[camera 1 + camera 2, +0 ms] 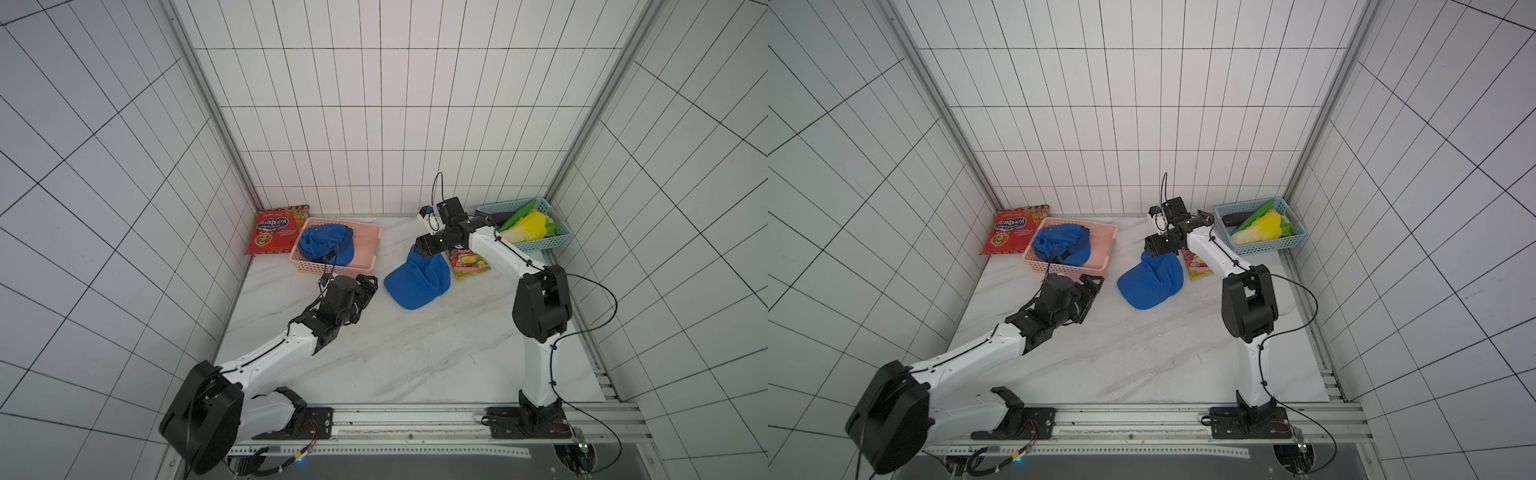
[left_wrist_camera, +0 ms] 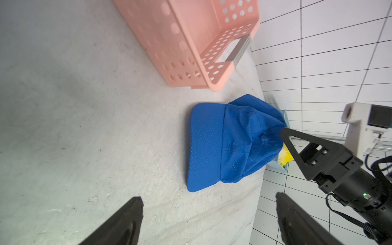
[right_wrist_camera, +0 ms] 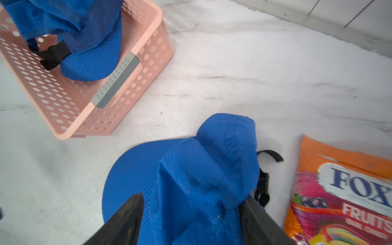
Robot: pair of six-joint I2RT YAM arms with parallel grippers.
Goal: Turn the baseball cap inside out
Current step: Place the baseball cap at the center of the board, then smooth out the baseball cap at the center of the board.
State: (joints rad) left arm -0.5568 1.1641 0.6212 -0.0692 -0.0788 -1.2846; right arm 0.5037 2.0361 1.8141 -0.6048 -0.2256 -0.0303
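The baseball cap [image 1: 415,284] lay on the marbled desk [image 1: 415,357] near the pink basket [image 1: 332,266], off the basket's grey-handled end and clear of its wall. Its brim rested flat on the desk. Its crown stood bunched and creased, and in the left wrist view we saw the top button on the crown's outer face, so the cap was not yet turned.

The right hand [image 1: 419,248] hung over the crown on the side away from the basket. In the right wrist view its fingers [image 3: 127,216] stood wide apart with the crown fabric between them, so we read this hand as open rather than clamped. In the left wrist view one fingertip [image 2: 285,132] touched the back of the crown.

The left hand [image 1: 369,289] hovered just off the basket's grey-handled corner, apart from the cap. Its jaws were spread wide with nothing between them — open and empty.

A second blue cap [image 1: 326,245] sat inside the basket. A red snack bag [image 1: 276,230] lay just beside the basket's other end, and an orange sweets bag [image 3: 343,191] lay beyond the baseball cap — farther from the basket.
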